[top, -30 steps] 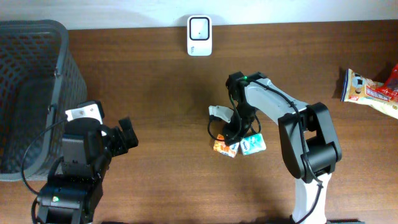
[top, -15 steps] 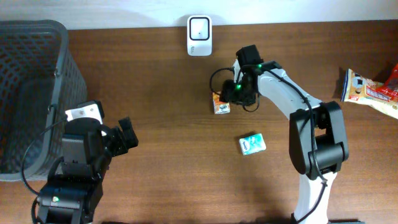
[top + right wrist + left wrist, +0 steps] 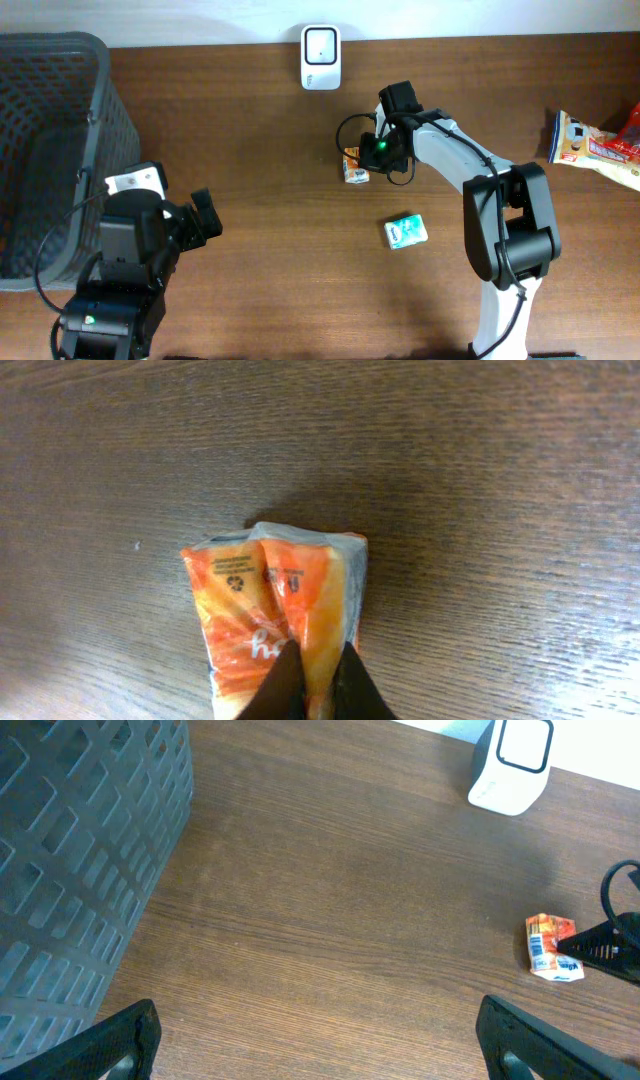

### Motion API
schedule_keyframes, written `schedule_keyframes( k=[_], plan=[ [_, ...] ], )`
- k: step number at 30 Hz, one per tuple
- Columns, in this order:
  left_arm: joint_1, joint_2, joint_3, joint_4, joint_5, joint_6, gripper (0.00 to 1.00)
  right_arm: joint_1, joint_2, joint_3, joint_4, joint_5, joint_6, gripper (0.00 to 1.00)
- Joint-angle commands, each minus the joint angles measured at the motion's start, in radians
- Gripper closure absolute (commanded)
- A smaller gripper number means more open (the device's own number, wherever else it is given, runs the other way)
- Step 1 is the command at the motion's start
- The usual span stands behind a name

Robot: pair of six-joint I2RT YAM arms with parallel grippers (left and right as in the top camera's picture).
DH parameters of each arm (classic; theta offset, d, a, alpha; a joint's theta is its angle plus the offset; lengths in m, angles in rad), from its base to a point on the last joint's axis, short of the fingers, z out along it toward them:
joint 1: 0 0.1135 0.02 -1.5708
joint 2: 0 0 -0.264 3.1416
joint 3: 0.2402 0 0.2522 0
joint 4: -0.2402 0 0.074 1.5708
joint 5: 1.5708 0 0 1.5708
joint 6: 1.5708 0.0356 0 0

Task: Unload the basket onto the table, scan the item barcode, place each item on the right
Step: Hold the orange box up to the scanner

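The item is a small orange packet (image 3: 352,167) with a barcode label on its side (image 3: 541,946). My right gripper (image 3: 369,156) is shut on a fold of the packet (image 3: 262,598), its dark fingertips (image 3: 286,682) pinching the wrapper low over the table. A white scanner (image 3: 320,44) stands at the far edge, beyond and to the left of the packet. Near the front left, my left gripper (image 3: 205,222) is open and holds nothing; both its fingertips (image 3: 125,1035) frame bare wood.
A teal packet (image 3: 404,231) lies on the table in front of the right arm. A dark mesh basket (image 3: 50,150) fills the left side. Snack bags (image 3: 590,143) lie at the far right edge.
My right arm has carried the orange packet away from the teal one, back and slightly left toward the scanner. The teal packet stayed behind. The left arm has not moved.
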Motion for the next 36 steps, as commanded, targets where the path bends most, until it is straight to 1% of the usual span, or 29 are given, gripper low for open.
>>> schedule_keyframes(
  k=[1,4,5,6,8,9,11,12,13,14,15,16,17,18,20,21,24,27,29,34,36],
  plan=[
    [0.002,-0.004,-0.001,0.002,0.003,-0.01,0.01,0.003,0.005,-0.021,-0.009,0.007,-0.016,0.96],
    [0.002,-0.004,-0.001,0.002,0.003,-0.01,0.01,-0.024,-0.014,0.077,-0.034,-0.112,-0.121,0.96],
    [0.002,-0.004,-0.001,0.002,0.003,-0.01,0.01,-0.035,-0.025,0.118,-0.04,-0.15,-0.188,0.96],
    [0.002,-0.004,-0.001,0.002,0.003,-0.01,0.01,-0.042,-0.039,0.169,-0.051,-0.206,-0.295,0.96],
    [0.002,-0.004,-0.001,0.002,0.003,-0.01,0.01,-0.043,-0.05,0.217,-0.056,-0.238,-0.407,0.96],
    [0.002,-0.004,-0.001,0.002,0.003,-0.01,0.01,-0.042,-0.051,0.241,-0.055,-0.22,-0.444,0.96],
    [0.002,-0.004,-0.001,0.002,0.003,-0.01,0.01,-0.032,-0.051,0.254,-0.044,-0.1,-0.444,0.96],
    [0.002,-0.004,-0.001,0.002,0.003,-0.01,0.01,-0.018,-0.051,0.254,-0.037,0.02,-0.443,0.96],
    [0.002,-0.004,-0.001,0.002,0.003,-0.01,0.01,0.005,-0.051,0.254,-0.023,0.221,-0.44,0.96],
    [0.002,-0.004,-0.001,0.002,0.003,-0.01,0.01,0.043,-0.051,0.254,0.017,0.498,-0.441,0.96],
    [0.002,-0.004,-0.001,0.002,0.003,-0.01,0.01,0.072,-0.051,0.254,0.061,0.685,-0.446,0.96],
    [0.002,-0.004,-0.001,0.002,0.003,-0.01,0.01,0.112,-0.045,0.253,0.145,0.846,-0.501,0.96],
    [0.002,-0.004,-0.001,0.002,0.003,-0.01,0.01,0.135,-0.042,0.253,0.215,0.873,-0.582,0.96],
    [0.002,-0.004,-0.001,0.002,0.003,-0.01,0.01,0.162,-0.04,0.253,0.305,0.863,-0.664,0.96],
    [0.002,-0.004,-0.001,0.002,0.003,-0.01,0.01,0.187,-0.031,0.253,0.429,0.861,-0.703,0.96],
    [0.002,-0.004,-0.001,0.002,0.003,-0.01,0.01,0.195,-0.016,0.253,0.518,0.851,-0.727,0.96],
    [0.002,-0.004,-0.001,0.002,0.003,-0.01,0.01,0.195,0.047,0.253,0.694,0.675,-0.915,0.96],
    [0.002,-0.004,-0.001,0.002,0.003,-0.01,0.01,0.195,0.116,0.253,0.845,0.642,-1.047,0.96],
    [0.002,-0.004,-0.001,0.002,0.003,-0.01,0.01,0.195,0.155,0.253,0.904,0.595,-1.154,0.96],
    [0.002,-0.004,-0.001,0.002,0.003,-0.01,0.01,0.194,0.202,0.254,1.036,0.571,-1.265,0.96],
    [0.002,-0.004,-0.001,0.002,0.003,-0.01,0.01,0.193,0.227,0.253,1.044,0.547,-1.359,0.96]
  ],
)
